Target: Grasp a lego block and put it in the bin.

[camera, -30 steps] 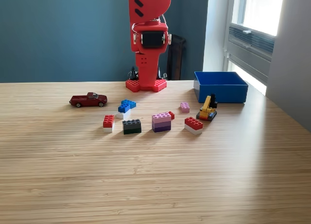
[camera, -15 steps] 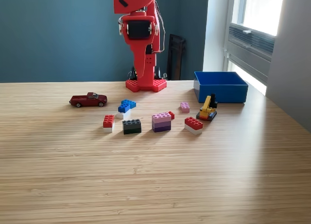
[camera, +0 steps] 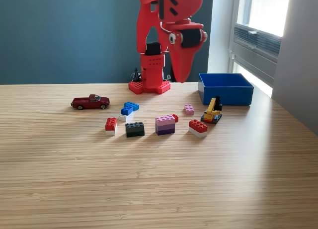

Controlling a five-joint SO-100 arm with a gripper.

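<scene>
Several lego blocks lie loose on the wooden table [camera: 159, 189]: a red-and-white block [camera: 111, 124], a black block [camera: 134, 129], a pink-and-purple stack [camera: 165, 124], another red-and-white block [camera: 198, 127], a small pink block [camera: 189, 109] and blue blocks [camera: 129, 109]. The blue bin [camera: 226, 88] stands at the exterior view's back right, and nothing shows inside it from here. The red arm rises from its base [camera: 149, 86]. Its gripper [camera: 180, 79] hangs point-down in the air, left of the bin and behind the blocks. The fingers look pressed together, holding nothing.
A dark red toy car [camera: 90, 102] sits at the exterior view's left. A yellow toy vehicle [camera: 212, 112] stands just in front of the bin. A window and a wall bound the right side.
The arm has swung from facing the camera toward the exterior view's right. The gripper now shows from the side, closer to the bin. The blocks have not moved.
</scene>
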